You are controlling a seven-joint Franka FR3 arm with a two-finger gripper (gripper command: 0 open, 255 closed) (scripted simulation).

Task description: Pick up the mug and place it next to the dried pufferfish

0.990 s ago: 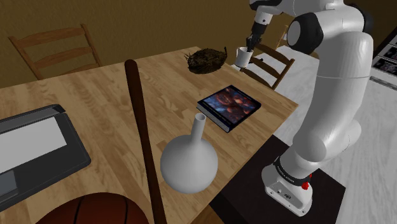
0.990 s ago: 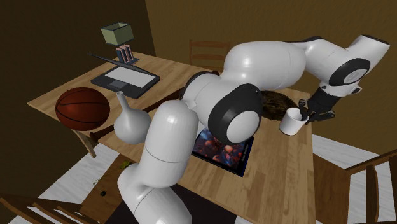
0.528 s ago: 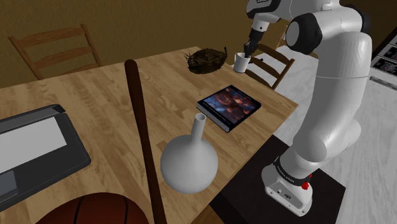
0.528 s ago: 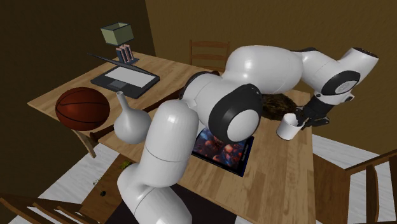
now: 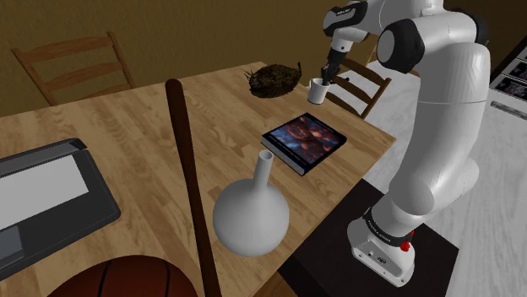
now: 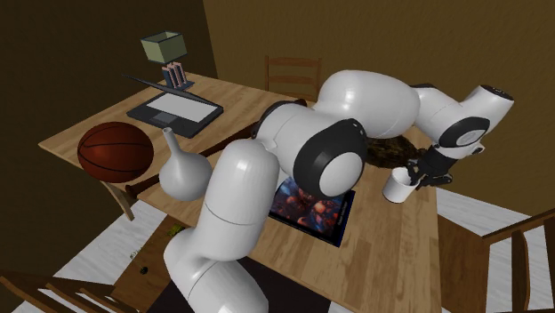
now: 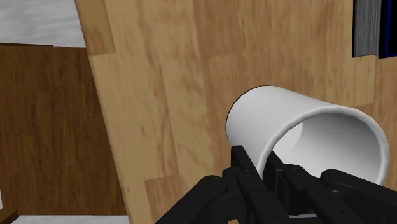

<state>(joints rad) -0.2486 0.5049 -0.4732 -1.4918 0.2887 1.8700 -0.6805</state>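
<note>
Shoulder view first: the white arm [image 5: 439,110] is reaching over the far corner of the wooden table [image 5: 127,126]. Its black gripper [image 5: 327,74] is pointing down at a white mug [image 5: 318,90] and gripping it from the top. The mug is hanging out right beside the dried pufferfish [image 5: 274,80], a dark spiky lump, on that view's right of it. I honestly can't tell if the mug's bottom is touching the wood or not. Closer to the camera a book [image 5: 304,142] with a colourful cover is lying flat, a pale round vase [image 5: 251,215] is standing near the table edge, and a long brown stick [image 5: 190,186] is running past it.

Second exterior view: the gripper [image 6: 416,172] is holding the mug [image 6: 397,188] by its rim, and the mug is leaning a bit. The pufferfish [image 6: 389,151] is sitting just behind it, partly hidden by the arm. Over on that view's left a basketball [image 6: 116,151] and an open laptop [image 6: 173,108] are sitting well apart from all this.

Wrist view: the mug [image 7: 286,121] is showing its open mouth, and the two black fingers [image 7: 245,167] are pinching its wall, one outside and one over the rim. Bare table boards [image 7: 159,95] are lying beyond it, with a corner of the book [image 7: 375,28] poking in.
</note>
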